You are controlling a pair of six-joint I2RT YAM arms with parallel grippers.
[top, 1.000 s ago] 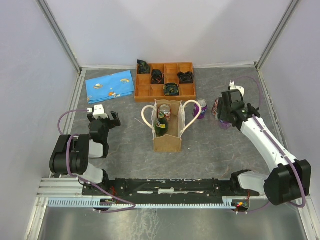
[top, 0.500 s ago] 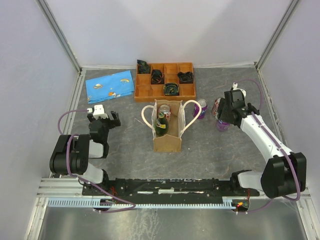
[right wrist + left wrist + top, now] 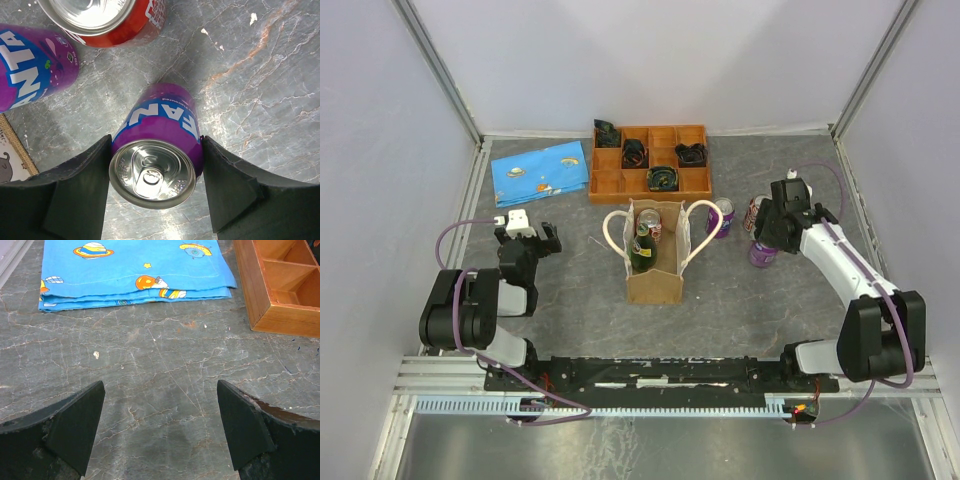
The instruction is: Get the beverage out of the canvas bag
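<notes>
The tan canvas bag [image 3: 655,282] stands mid-table with cream rope handles [image 3: 613,235]. A green bottle [image 3: 642,252] and a can [image 3: 651,221] stand inside it. My right gripper [image 3: 767,240] is right of the bag, shut on an upright purple Fanta can [image 3: 762,254] whose base is on or just above the table. In the right wrist view both fingers [image 3: 80,185] press the sides of that can [image 3: 160,135]; the gripper [image 3: 156,138] is centred on it. My left gripper [image 3: 527,240] is open and empty far left of the bag; it also shows in the left wrist view [image 3: 160,386].
A second purple Fanta can [image 3: 721,216] [image 3: 35,65] and a red can [image 3: 754,212] [image 3: 107,17] stand just beyond the held can. The orange-brown wooden tray [image 3: 608,183] [image 3: 260,300] and a folded blue cloth [image 3: 538,172] [image 3: 135,265] lie at the back. Walls enclose the table.
My right arm has pulled its elbow in and stands steeper, and the purple can in its jaws has moved slightly down. The left arm has not moved.
</notes>
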